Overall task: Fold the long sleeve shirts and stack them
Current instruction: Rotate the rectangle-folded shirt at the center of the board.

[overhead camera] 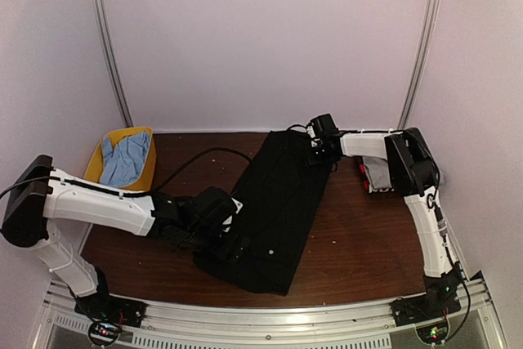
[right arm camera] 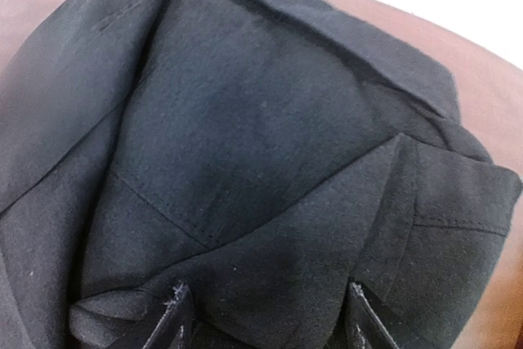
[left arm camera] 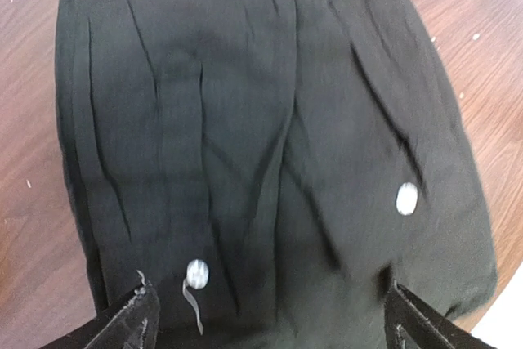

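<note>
Folded into a long strip, the black shirt (overhead camera: 278, 210) lies diagonally across the middle of the desk (overhead camera: 359, 243). The left tool (left arm camera: 270, 312) hangs spread wide over its near end; the right tool (right arm camera: 265, 316) straddles bunched cloth at the far end, grip impossible to tell. A grey shirt (overhead camera: 377, 173) sits at the right edge.

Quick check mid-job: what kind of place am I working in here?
Probably a lab test booth, not a home: plain white panel walls, and a metal mounting rail along the near edge of the brown table.
</note>
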### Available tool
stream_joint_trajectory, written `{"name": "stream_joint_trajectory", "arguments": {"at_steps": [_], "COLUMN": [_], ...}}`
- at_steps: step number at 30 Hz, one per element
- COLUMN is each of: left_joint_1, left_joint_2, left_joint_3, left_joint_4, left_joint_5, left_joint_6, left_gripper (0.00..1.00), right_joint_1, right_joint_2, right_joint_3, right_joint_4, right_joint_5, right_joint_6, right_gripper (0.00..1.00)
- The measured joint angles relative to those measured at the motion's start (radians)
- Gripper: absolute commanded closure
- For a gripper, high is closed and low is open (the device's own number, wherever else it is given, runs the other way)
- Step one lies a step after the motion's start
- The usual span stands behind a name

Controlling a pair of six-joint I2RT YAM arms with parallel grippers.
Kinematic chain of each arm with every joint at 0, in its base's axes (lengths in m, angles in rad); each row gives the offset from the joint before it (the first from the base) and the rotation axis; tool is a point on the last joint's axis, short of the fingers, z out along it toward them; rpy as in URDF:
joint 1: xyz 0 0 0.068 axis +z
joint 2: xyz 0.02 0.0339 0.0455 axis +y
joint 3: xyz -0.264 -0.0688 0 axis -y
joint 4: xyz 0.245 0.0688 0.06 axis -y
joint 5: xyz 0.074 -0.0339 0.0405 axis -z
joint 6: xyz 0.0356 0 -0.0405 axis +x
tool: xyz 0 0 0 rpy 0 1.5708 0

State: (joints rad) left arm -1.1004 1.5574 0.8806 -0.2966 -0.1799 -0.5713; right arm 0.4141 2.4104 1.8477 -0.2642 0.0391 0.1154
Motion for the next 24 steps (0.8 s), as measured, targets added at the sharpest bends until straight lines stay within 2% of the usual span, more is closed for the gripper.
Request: {"name": "stream_joint_trajectory", "arguments": {"at_steps": [5, 10, 15, 24], "left_joint_1": [0.002, 0.002, 0.002, -0.032], "left_joint_2": [0.009, 0.058, 0.104, 0.143], "left_joint_3": [-0.023, -0.032, -0.034, -0.007], "left_joint_4": [0.002, 0.028, 0.08, 0.132], "left_joint_5": [0.048, 0.128, 0.207, 0.284], "left_joint_6": [-0.007, -0.019, -0.014, 0.035], "left_gripper": [0.02, 0.03, 0.05, 0.06], "right_joint_1": [0.0, 0.0, 0.0, 0.0], "right_joint_2": [0.076, 0.07, -0.044, -0.388], "right_joint_3": [0.124, 0.125, -0.016, -0.299], "right_joint_4": [-0.001, -0.01, -0.006, 0.035], "right_joint_5": [0.05, 0.072, 0.067, 0.027], "right_joint_6": [-0.043, -0.075, -0.087, -0.045], "right_gripper": [0.34, 0.32, 0.3, 0.26]}}
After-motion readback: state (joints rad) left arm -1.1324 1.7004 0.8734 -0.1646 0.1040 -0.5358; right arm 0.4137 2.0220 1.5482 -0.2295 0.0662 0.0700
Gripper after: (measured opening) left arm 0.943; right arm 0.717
